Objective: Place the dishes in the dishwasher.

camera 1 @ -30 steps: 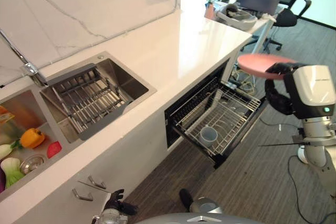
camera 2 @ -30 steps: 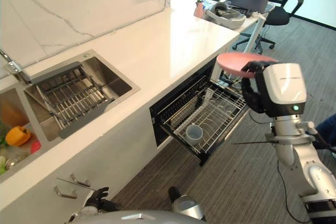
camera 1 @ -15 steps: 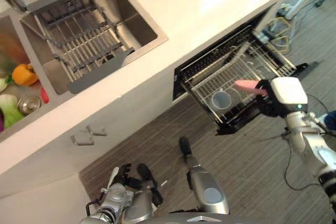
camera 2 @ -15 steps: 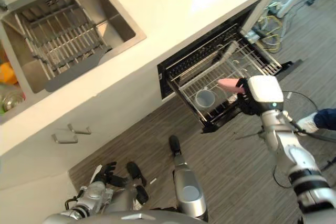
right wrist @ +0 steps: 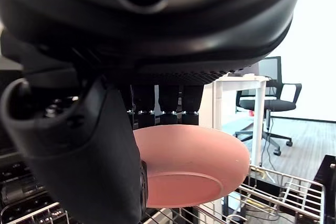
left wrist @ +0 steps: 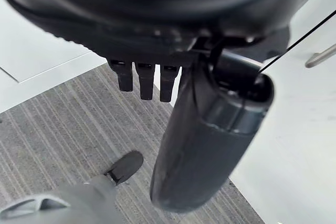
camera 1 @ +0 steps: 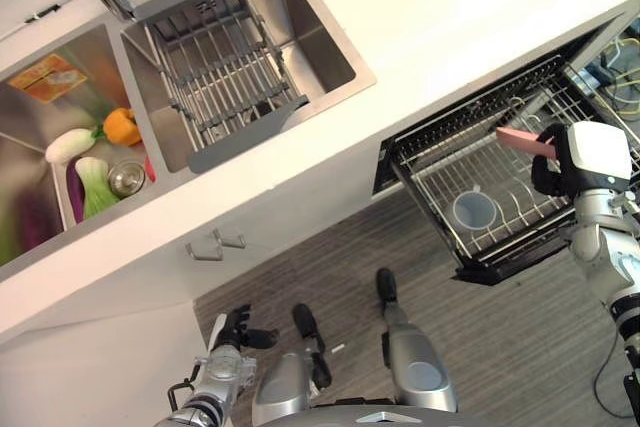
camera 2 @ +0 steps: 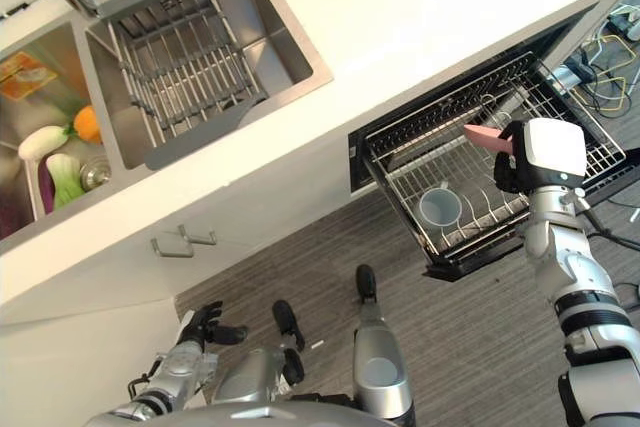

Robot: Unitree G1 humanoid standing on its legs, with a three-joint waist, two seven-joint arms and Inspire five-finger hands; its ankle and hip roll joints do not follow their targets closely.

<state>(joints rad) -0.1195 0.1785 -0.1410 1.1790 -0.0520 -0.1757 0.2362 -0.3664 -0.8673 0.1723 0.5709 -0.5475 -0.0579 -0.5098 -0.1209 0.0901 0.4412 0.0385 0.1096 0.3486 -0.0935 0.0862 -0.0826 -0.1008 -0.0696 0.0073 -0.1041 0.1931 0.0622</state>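
The right hand (camera 2: 512, 162) has come down from chest height to the pulled-out dishwasher rack (camera 2: 590, 152), carrying the pink plate (right wrist: 191, 165). A second ago the plate was held high and flat, well clear of the worktop's front edge; now it hangs just above the wire rack, tipped edge-on, with its rim pointing in toward the dishwasher opening. The whole scene has also slid across both eye views, which is the head turning down to follow, not the sink or rack moving.

The right wrist view shows the grasp plainly: the thumb lies across one face of the plate and the fingers (right wrist: 169, 106) curl behind the other, pinching it near its rim. The plate is not yet touching the wires, as far as can be told.

In the rack a pale blue cup (camera 1: 473, 211) sits upright near the front corner, apart from the plate. The sink basket (camera 1: 222, 67) set in the worktop holds nothing (the vegetables (camera 1: 88, 157) in the neighbouring basin are no part of this job).

The left hand (camera 1: 238, 327) hangs low by the cabinet front, fingers loosely straight, holding nothing.

By my reading the carry is done and the placing is at hand: the plate needs lowering between the tines, clear of the cup, before the fingers let go.
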